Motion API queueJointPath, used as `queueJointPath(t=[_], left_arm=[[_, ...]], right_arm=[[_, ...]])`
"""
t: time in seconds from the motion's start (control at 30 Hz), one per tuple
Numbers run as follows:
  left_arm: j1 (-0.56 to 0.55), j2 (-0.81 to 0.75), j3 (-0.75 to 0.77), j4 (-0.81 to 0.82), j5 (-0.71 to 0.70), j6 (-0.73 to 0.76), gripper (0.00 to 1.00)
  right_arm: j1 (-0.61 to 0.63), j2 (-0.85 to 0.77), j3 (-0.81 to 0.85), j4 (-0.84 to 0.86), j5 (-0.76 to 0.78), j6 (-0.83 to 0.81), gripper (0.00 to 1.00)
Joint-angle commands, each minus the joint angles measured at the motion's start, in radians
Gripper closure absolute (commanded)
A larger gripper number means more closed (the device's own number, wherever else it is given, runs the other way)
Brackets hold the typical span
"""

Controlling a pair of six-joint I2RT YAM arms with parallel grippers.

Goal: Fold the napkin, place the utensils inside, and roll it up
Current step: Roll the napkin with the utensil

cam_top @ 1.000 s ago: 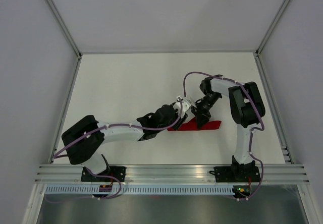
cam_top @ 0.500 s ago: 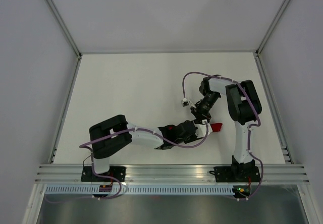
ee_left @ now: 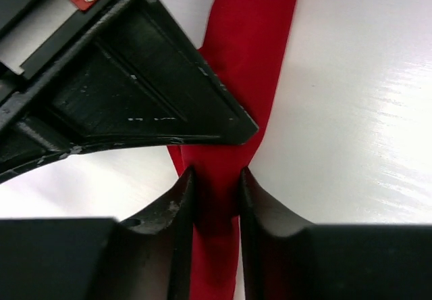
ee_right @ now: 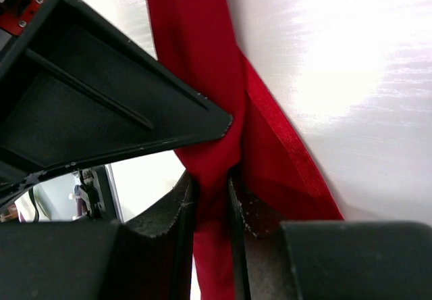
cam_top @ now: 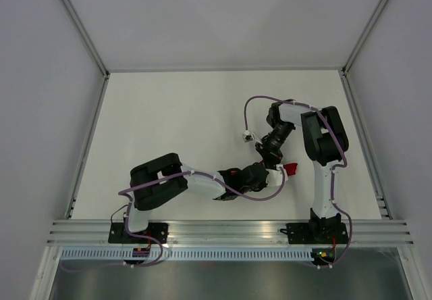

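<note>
Napkin: the napkin [cam_top: 290, 170] is gathered into a narrow red strip lying on the white table [cam_top: 175, 124], at the near right part of it, just in front of the right arm's wrist. From above, only a short red end shows to the right of the two grippers; the rest is hidden under them.

Left gripper: the left gripper [cam_top: 273, 176] reaches across from the left base to the right side of the table. In the left wrist view the jaws of the left gripper [ee_left: 216, 193] are clamped on the napkin [ee_left: 251, 50], one finger pressed to each side of the strip. The cloth bunches between them and runs away from the jaws as a flat band over the table [ee_left: 358, 111].

Right gripper: the right gripper [cam_top: 272, 157] points down just behind the left one, the two close together over the cloth. In the right wrist view the jaws of the right gripper [ee_right: 210, 190] are closed on the napkin [ee_right: 196, 50], which is squeezed into a tight fold between the fingers. A second layer of the cloth fans out to the right of the jaws, flat on the table [ee_right: 351, 77].

Black wedge: in each wrist view a black wedge [ee_left: 135, 90] [ee_right: 101, 104] crosses from the left, its tip over the strip just beyond the fingertips.

Napkin relative to jaws: inside both pairs of jaws, pinched, and stretching away from each along the table.
</note>
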Motion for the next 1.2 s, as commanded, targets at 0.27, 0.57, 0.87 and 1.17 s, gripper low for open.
queueJointPath(t=[0.27,0.57,0.87,1.17], left_arm=[[0.010,0.088,0.045,-0.123,0.097,0.019,0.96],[0.060,0.072,0.059,-0.193,0.223,-0.042,0.98],[0.124,0.074,0.107,-0.288,0.358,-0.082,0.98],[0.265,0.118,0.232,-0.474,0.649,-0.145,0.98]], right_arm=[[-0.010,0.015,0.017,0.126,0.076,-0.017,0.40],[-0.068,-0.137,0.048,0.178,0.031,0.075,0.16],[-0.222,-0.293,0.051,0.285,-0.060,0.178,0.15],[-0.389,-0.506,-0.145,0.392,-0.154,0.100,0.19]])
